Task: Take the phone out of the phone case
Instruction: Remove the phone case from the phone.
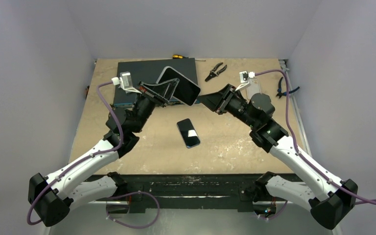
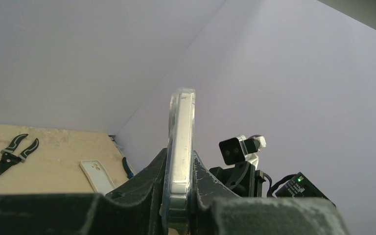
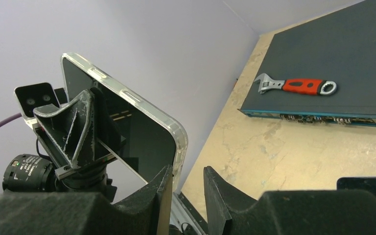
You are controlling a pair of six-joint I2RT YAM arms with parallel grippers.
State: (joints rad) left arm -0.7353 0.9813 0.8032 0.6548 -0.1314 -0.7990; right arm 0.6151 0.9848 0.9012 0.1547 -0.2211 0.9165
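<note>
The phone [image 1: 182,87] sits in its clear phone case [image 3: 178,142], dark screen framed by the transparent rim, and the pair is raised well above the worktop [image 1: 235,142], tilted on edge between the two arms; the left end effector [image 2: 180,192] is clamped on it, one finger on each face, as its own wrist view shows with the case edge-on between the pads; the right end effector [image 3: 187,178] is just beside the lower corner of the case, its jaws part-way apart with nothing visible between them, and I cannot tell whether its nearer finger touches the rim

By my reading the step in hand is the second grip: one arm steadies the cased phone while the other comes in to work on the corner; the phone is not yet out; the next move likely calls for the right fingers to catch the case lip alone, not the phone with it, then peel that corner back while the left hold does not slip

Further out, a second phone [image 1: 188,132] lies flat on the worktop below; a red-handled wrench [image 3: 296,86] rests on a dark box [image 3: 333,54]; pliers [image 1: 216,71] and a white case [image 2: 97,176] lie near the far edge
</note>
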